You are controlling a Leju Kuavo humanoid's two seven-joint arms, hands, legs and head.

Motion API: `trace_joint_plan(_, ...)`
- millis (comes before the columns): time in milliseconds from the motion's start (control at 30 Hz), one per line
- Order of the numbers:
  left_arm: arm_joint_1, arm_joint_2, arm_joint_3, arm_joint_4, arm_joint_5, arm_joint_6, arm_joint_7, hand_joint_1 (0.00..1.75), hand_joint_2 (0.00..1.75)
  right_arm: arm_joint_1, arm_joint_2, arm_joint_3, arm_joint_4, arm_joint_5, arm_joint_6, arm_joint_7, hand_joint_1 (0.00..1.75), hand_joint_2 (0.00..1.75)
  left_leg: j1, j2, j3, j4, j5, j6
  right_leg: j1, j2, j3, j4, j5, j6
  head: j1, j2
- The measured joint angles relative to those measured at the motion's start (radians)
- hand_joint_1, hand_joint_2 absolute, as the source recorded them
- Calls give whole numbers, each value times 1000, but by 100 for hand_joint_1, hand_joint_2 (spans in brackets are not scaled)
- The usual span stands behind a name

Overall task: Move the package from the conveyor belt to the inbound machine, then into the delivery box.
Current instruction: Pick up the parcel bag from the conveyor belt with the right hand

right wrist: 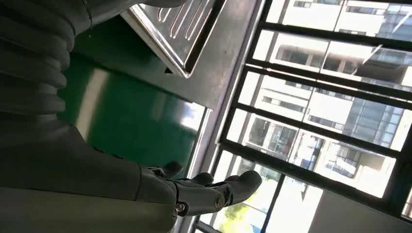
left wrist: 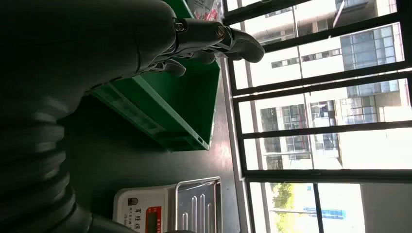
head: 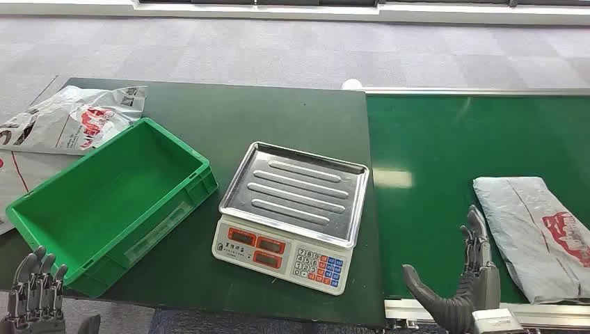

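We see the package (head: 539, 236) lying flat on the belt (head: 445, 153), just beside our right hand (head: 463, 289), whose fingers are wide and empty. The slick, limp bag may slide or crumple before reaching the scale (head: 292, 202).

Parcel-sorting test cell inside an office-type building: green conveyor belt (head: 452, 153) butted against a dark green surface (head: 278, 118), weighing scale (head: 289, 209) with steel pan, green plastic crate (head: 104, 202), poly mailer bags (head: 69, 118). Grey carpet tile floor (head: 278, 49), tall glazed windows (left wrist: 316, 97) facing multi-storey blocks.
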Motion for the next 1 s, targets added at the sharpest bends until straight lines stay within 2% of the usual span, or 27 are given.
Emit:
trace_joint_plan(100, -15, 0, 0, 0, -18, -23, 0, 0, 175, -23, 2, -19, 6, 95, -14, 48, 0, 175, 0, 0, 0, 0, 0, 0, 0, 0, 0, 0, 0, 0, 0, 0)
trace_joint_plan(200, -48, 0, -1, 3, -38, -65, 1, 0, 175, -98, 1, -84, 55, 301, -5, 162, 0, 175, 0, 1, -2, 0, 0, 0, 0, 1, 1, 0, 1, 0, 0, 0)
trace_joint_plan(300, -69, 0, -16, 12, -67, -77, -2, 0, 175, -206, -14, -168, 167, 494, 27, 275, 0, 175, 0, 1, 0, 1, 1, 1, -1, 2, 1, 0, 3, 1, 0, 0)
trace_joint_plan(433, -76, -2, -47, 26, -94, -66, -14, 0, 175, -317, -45, -246, 329, 578, 48, 330, 0, 175, 0, -1, 4, 2, 5, 4, -3, 1, 1, 0, 6, 4, 0, 0)
trace_joint_plan(533, -75, -3, -59, 34, -87, -70, -11, 0, 175, -397, -77, -276, 457, 652, 98, 432, 0, 175, -1, -1, 3, 2, 5, 4, -3, 1, 0, 0, 7, 4, 0, 0)
trace_joint_plan(633, -75, 1, -73, 45, -64, -65, -6, 0, 175, -503, -136, -323, 662, 662, 188, 561, 0, 175, -1, -2, 3, 3, 5, 5, -4, 0, 0, 0, 7, 5, 0, 0)
trace_joint_plan(700, -75, 11, -83, 55, -47, -48, -4, 0, 175, -562, -180, -359, 816, 647, 236, 615, 0, 175, -2, -4, 2, 4, 6, 6, -5, -2, 0, 0, 7, 6, 0, 0)
trace_joint_plan(867, -77, 44, -103, 81, -22, -22, -4, 0, 175, -637, -254, -431, 1112, 611, 287, 644, 0, 175, -3, -7, -1, 4, 6, 7, -5, -5, -2, 0, 8, 7, 0, 0)
trace_joint_plan(1000, -83, 75, -125, 109, -7, -1, -14, 0, 175, -658, -297, -479, 1290, 525, 387, 628, 0, 175, -3, -9, -2, 4, 6, 7, -5, -6, -2, 0, 7, 8, 0, 0)
